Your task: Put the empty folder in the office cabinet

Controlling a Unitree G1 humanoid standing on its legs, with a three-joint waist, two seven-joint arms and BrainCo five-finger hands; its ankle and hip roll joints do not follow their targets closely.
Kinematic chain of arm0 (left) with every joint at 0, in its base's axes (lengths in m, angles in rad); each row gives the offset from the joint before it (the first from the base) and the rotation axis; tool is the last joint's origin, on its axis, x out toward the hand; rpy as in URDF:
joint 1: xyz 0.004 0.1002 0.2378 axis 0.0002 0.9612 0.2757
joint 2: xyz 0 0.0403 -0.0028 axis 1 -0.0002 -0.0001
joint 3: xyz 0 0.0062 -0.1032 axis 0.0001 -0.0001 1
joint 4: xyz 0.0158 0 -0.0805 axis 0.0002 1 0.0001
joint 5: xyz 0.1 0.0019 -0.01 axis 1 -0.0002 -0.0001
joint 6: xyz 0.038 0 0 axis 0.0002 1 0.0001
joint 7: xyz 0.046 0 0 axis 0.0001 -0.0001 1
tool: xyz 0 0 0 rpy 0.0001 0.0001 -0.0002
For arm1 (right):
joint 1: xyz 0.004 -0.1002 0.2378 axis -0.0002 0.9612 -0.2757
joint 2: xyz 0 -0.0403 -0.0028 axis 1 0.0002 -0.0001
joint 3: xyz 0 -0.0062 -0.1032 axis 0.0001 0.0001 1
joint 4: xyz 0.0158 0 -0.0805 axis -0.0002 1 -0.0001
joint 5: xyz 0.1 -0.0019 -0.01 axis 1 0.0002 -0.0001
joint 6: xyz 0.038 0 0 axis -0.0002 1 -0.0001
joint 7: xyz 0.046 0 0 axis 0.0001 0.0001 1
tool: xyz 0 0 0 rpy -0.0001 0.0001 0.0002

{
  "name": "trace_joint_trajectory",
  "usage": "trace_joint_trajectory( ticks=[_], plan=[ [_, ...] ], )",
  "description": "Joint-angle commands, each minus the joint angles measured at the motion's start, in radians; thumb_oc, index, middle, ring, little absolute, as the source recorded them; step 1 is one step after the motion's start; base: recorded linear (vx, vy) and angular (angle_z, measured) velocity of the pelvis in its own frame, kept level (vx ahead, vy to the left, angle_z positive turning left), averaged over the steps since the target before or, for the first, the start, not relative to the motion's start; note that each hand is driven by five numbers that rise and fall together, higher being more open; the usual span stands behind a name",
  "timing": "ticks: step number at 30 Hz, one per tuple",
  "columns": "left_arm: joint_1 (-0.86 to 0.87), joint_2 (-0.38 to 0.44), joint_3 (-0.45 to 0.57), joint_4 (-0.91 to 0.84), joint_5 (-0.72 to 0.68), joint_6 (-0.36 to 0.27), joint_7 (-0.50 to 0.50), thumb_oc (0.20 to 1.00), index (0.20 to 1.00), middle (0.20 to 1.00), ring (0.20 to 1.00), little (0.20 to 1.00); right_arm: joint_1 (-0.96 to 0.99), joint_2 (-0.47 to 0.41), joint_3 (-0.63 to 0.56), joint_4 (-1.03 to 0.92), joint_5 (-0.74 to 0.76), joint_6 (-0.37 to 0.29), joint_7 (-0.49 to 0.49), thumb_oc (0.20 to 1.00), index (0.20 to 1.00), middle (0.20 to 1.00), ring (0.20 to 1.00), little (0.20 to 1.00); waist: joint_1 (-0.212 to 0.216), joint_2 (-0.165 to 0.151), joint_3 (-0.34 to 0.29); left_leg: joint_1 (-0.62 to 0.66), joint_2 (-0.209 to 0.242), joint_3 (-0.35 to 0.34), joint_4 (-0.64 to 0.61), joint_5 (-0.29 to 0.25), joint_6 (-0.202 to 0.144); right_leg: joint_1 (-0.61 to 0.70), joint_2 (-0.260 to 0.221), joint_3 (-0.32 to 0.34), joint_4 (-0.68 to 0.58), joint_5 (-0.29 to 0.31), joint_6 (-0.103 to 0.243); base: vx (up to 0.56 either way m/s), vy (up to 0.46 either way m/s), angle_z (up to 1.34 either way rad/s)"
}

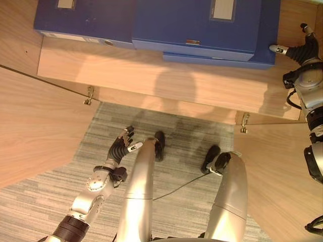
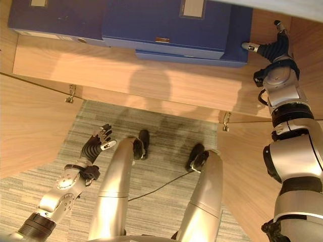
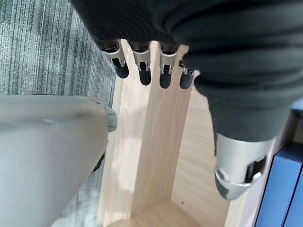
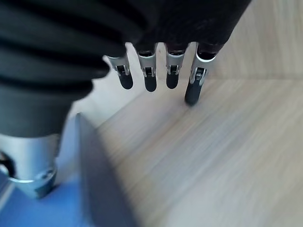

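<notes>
The right robot hand (image 2: 270,48), fingers straight, rests beside the blue folder (image 2: 166,25) on the cabinet shelf (image 2: 151,78). The left robot hand (image 2: 96,141) hangs relaxed. Pulling out carelessly could snag the folder's corner, dragging it out.

I see striped grey carpet (image 1: 60,201) at six o'clock and two small metal hinges (image 1: 89,96) near the centre.

A pale wooden cabinet shelf (image 1: 151,75) carries three blue folders lying flat. One folder (image 1: 83,20) lies at the left end. A second folder (image 1: 199,25) lies just beside it, resting on top of a third folder (image 1: 265,40) that reaches toward the shelf's right end. Below the shelf is grey striped carpet floor (image 1: 186,151).
</notes>
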Motion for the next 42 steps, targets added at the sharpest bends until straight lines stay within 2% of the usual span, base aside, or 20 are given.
trace_joint_trajectory(
  ticks=[1, 4, 6, 9, 10, 13, 14, 15, 17, 18, 19, 20, 23, 26, 27, 29, 31, 34, 39, 42],
  plan=[
    [0.023, -0.011, -0.018, -0.077, -0.028, -0.026, -0.026, 1.0, 1.0, 1.0, 1.0, 1.0, 0.096, 0.102, 0.064, 0.056, 0.085, 0.036, 0.117, 1.0, 1.0, 1.0, 1.0, 1.0, 0.036, 0.051, 0.009, -0.038, -0.004, -0.031, -0.058, -0.032, 0.029, -0.034, 0.012, -0.043, -0.097, 0.015, -0.088, -0.01, -0.012, -0.04],
    [0.021, -0.013, -0.017, -0.07, -0.037, -0.035, -0.008, 1.0, 1.0, 1.0, 1.0, 1.0, 0.055, 0.127, 0.023, 0.083, 0.074, 0.031, 0.052, 1.0, 1.0, 1.0, 1.0, 1.0, 0.04, 0.056, 0.009, -0.036, -0.005, -0.027, -0.064, -0.03, 0.03, -0.031, 0.012, -0.044, -0.102, 0.016, -0.085, 0.0, 0.0, 0.0],
    [0.018, -0.025, -0.01, -0.057, -0.041, -0.041, 0.017, 1.0, 1.0, 1.0, 1.0, 1.0, 0.022, 0.134, -0.047, 0.124, 0.085, 0.024, -0.035, 1.0, 1.0, 1.0, 1.0, 1.0, 0.038, 0.062, 0.009, -0.037, -0.007, -0.027, -0.064, -0.031, 0.032, -0.033, 0.016, -0.042, -0.102, 0.015, -0.085, 0.0, 0.0, 0.0],
    [0.004, -0.043, -0.003, -0.025, -0.035, -0.035, 0.049, 1.0, 1.0, 1.0, 1.0, 1.0, 0.024, 0.154, -0.194, 0.157, 0.227, -0.005, -0.117, 1.0, 1.0, 1.0, 1.0, 1.0, 0.035, 0.066, 0.007, -0.033, -0.006, -0.024, -0.066, -0.034, 0.034, -0.031, 0.021, -0.038, -0.102, 0.011, -0.084, 0.0, 0.0, 0.0],
    [0.003, -0.04, -0.004, -0.025, -0.035, -0.035, 0.049, 1.0, 1.0, 1.0, 1.0, 1.0, 0.027, 0.154, -0.197, 0.156, 0.229, -0.006, -0.117, 1.0, 1.0, 1.0, 1.0, 1.0, 0.037, 0.064, 0.007, -0.033, -0.007, -0.024, -0.066, -0.035, 0.034, -0.031, 0.021, -0.038, -0.102, 0.011, -0.084, 0.0, 0.0, 0.0],
    [-0.007, -0.046, -0.008, -0.012, -0.023, -0.013, 0.053, 1.0, 1.0, 1.0, 1.0, 1.0, 0.05, 0.178, -0.289, 0.194, 0.4, -0.013, -0.071, 1.0, 1.0, 1.0, 1.0, 1.0, 0.04, 0.068, 0.006, -0.03, -0.008, -0.024, -0.066, -0.039, 0.035, -0.028, 0.021, -0.039, -0.1, 0.009, -0.082, 0.01, -0.011, 0.0],
    [-0.01, -0.046, -0.018, -0.01, -0.014, -0.001, 0.037, 1.0, 1.0, 1.0, 1.0, 1.0, 0.063, 0.203, -0.292, 0.215, 0.462, 0.012, -0.009, 1.0, 1.0, 1.0, 1.0, 1.0, 0.045, 0.071, 0.007, -0.03, -0.009, -0.025, -0.061, -0.04, 0.034, -0.027, 0.02, -0.039, -0.096, 0.008, -0.082, 0.02, -0.033, 0.01],
    [-0.012, -0.046, -0.025, -0.011, -0.011, 0.006, 0.03, 1.0, 1.0, 1.0, 1.0, 1.0, 0.072, 0.226, -0.294, 0.22, 0.499, 0.021, 0.013, 1.0, 1.0, 1.0, 1.0, 1.0, 0.047, 0.073, 0.007, -0.029, -0.009, -0.024, -0.058, -0.04, 0.034, -0.026, 0.02, -0.04, -0.094, 0.007, -0.083, 0.02, -0.035, 0.03],
    [-0.016, -0.051, -0.041, -0.014, -0.015, 0.019, 0.021, 1.0, 1.0, 1.0, 1.0, 1.0, 0.088, 0.284, -0.315, 0.231, 0.591, 0.025, 0.03, 1.0, 1.0, 1.0, 1.0, 1.0, 0.054, 0.078, 0.006, -0.028, -0.009, -0.024, -0.053, -0.042, 0.033, -0.026, 0.019, -0.041, -0.092, 0.006, -0.082, 0.0, 0.0, 0.0],
    [-0.015, -0.05, -0.041, -0.014, -0.015, 0.019, 0.021, 1.0, 1.0, 1.0, 1.0, 1.0, 0.09, 0.285, -0.315, 0.231, 0.594, 0.025, 0.03, 1.0, 1.0, 1.0, 1.0, 1.0, 0.054, 0.077, 0.006, -0.028, -0.009, -0.024, -0.053, -0.043, 0.033, -0.025, 0.019, -0.042, -0.092, 0.006, -0.082, 0.02, -0.01, -0.03],
    [-0.023, -0.053, -0.056, -0.019, -0.025, 0.021, 0.021, 1.0, 1.0, 1.0, 1.0, 1.0, 0.089, 0.337, -0.348, 0.232, 0.694, 0.006, 0.025, 1.0, 1.0, 1.0, 1.0, 1.0, 0.06, 0.084, 0.006, -0.026, -0.011, -0.023, -0.052, -0.043, 0.033, -0.025, 0.018, -0.04, -0.091, 0.006, -0.08, 0.01, -0.002, -0.04],
    [-0.023, -0.051, -0.056, -0.019, -0.026, 0.021, 0.022, 1.0, 1.0, 1.0, 1.0, 1.0, 0.091, 0.339, -0.349, 0.23, 0.698, 0.005, 0.023, 1.0, 1.0, 1.0, 1.0, 1.0, 0.061, 0.081, 0.006, -0.026, -0.01, -0.023, -0.052, -0.044, 0.033, -0.025, 0.019, -0.04, -0.091, 0.006, -0.079, 0.01, 0.002, -0.05],
    [-0.047, -0.054, -0.076, -0.021, -0.042, 0.02, 0.038, 1.0, 1.0, 1.0, 1.0, 1.0, 0.07, 0.427, -0.383, 0.23, 0.821, -0.025, 0.011, 1.0, 1.0, 1.0, 1.0, 1.0, 0.076, 0.097, 0.008, -0.027, -0.015, -0.02, -0.046, -0.045, 0.032, -0.026, 0.019, -0.034, -0.087, 0.003, -0.078, 0.0, 0.002, -0.03],
    [-0.049, -0.063, -0.084, -0.018, -0.042, 0.018, 0.065, 1.0, 1.0, 1.0, 1.0, 1.0, 0.055, 0.503, -0.42, 0.2, 0.923, -0.086, -0.02, 1.0, 1.0, 1.0, 1.0, 1.0, 0.091, 0.111, 0.009, -0.024, -0.019, -0.017, -0.044, -0.045, 0.034, -0.026, 0.018, -0.028, -0.081, 0.002, -0.076, 0.01, 0.004, -0.01],
    [-0.048, -0.064, -0.088, -0.011, -0.044, 0.015, 0.067, 1.0, 1.0, 1.0, 1.0, 1.0, 0.059, 0.512, -0.419, 0.206, 0.917, -0.093, -0.033, 1.0, 1.0, 1.0, 1.0, 1.0, 0.092, 0.113, 0.01, -0.023, -0.02, -0.017, -0.045, -0.045, 0.034, -0.027, 0.018, -0.028, -0.081, 0.003, -0.076, 0.0, 0.0, 0.0],
    [-0.053, -0.072, -0.097, -0.001, -0.06, 0.007, 0.1, 1.0, 1.0, 1.0, 1.0, 1.0, 0.045, 0.488, -0.47, 0.211, 0.896, -0.146, -0.13, 1.0, 1.0, 1.0, 1.0, 1.0, 0.084, 0.115, 0.013, -0.02, -0.02, -0.014, -0.051, -0.045, 0.035, -0.023, 0.019, -0.024, -0.085, 0.008, -0.07, 0.0, 0.026, 0.14],
    [-0.061, -0.079, -0.094, 0.003, -0.048, 0.013, 0.125, 1.0, 1.0, 1.0, 1.0, 1.0, 0.051, 0.472, -0.577, 0.211, 1.008, -0.197, -0.152, 1.0, 1.0, 1.0, 1.0, 1.0, 0.076, 0.119, 0.012, -0.013, -0.023, -0.01, -0.055, -0.051, 0.038, -0.019, 0.021, -0.018, -0.087, 0.003, -0.069, 0.01, 0.03, 0.14],
    [-0.061, -0.078, -0.095, 0.006, -0.041, 0.022, 0.122, 1.0, 1.0, 1.0, 1.0, 1.0, 0.047, 0.473, -0.566, 0.248, 1.02, -0.162, -0.145, 1.0, 1.0, 1.0, 1.0, 1.0, 0.085, 0.124, 0.009, -0.015, -0.022, -0.012, -0.046, -0.056, 0.039, -0.022, 0.019, -0.016, -0.08, 0.001, -0.07, 0.02, 0.004, -0.1],
    [-0.06, -0.073, -0.117, -0.002, -0.051, 0.028, 0.109, 1.0, 1.0, 1.0, 1.0, 1.0, 0.048, 0.559, -0.447, 0.272, 0.939, -0.08, -0.117, 1.0, 1.0, 1.0, 1.0, 1.0, 0.098, 0.129, 0.014, -0.012, -0.022, -0.011, -0.044, -0.055, 0.039, -0.016, 0.019, -0.014, -0.08, 0.005, -0.071, 0.01, -0.005, -0.06],
    [-0.064, -0.074, -0.116, -0.005, -0.055, 0.025, 0.111, 1.0, 1.0, 1.0, 1.0, 1.0, 0.044, 0.563, -0.444, 0.268, 0.938, -0.08, -0.117, 1.0, 1.0, 1.0, 1.0, 1.0, 0.1, 0.132, 0.016, -0.012, -0.024, -0.011, -0.043, -0.055, 0.04, -0.018, 0.018, -0.014, -0.076, 0.004, -0.071, 0.0, -0.004, 0.12]
  ],
)
